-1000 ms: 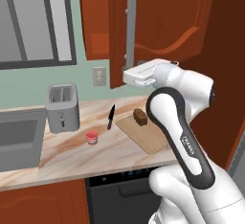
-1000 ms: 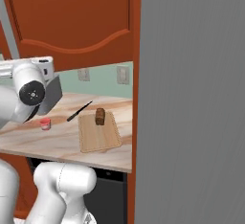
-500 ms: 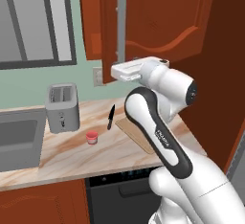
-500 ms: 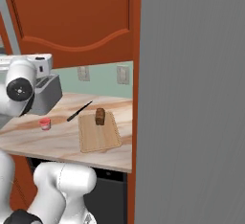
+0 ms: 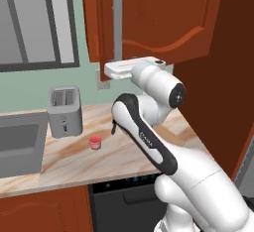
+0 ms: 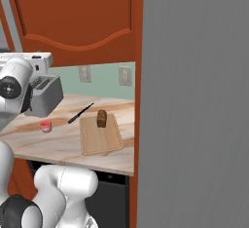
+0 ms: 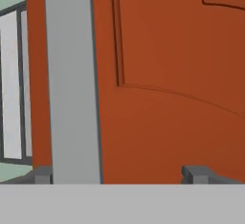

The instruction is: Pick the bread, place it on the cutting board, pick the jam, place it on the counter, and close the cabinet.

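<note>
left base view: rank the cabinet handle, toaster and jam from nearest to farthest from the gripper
1. The cabinet handle: the long grey bar on the door, directly at the gripper, whose open fingers sit by its lower end.
2. The toaster: below and to the left, at the back of the counter.
3. The jam: lowest, out on the counter in front of the toaster.

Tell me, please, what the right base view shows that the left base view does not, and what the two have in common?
Right base view alone: the bread sitting on the cutting board. Left base view alone: the sink and the window. Both share the jam standing on the counter, the knife, the toaster and the cabinet door with its long grey handle.
</note>
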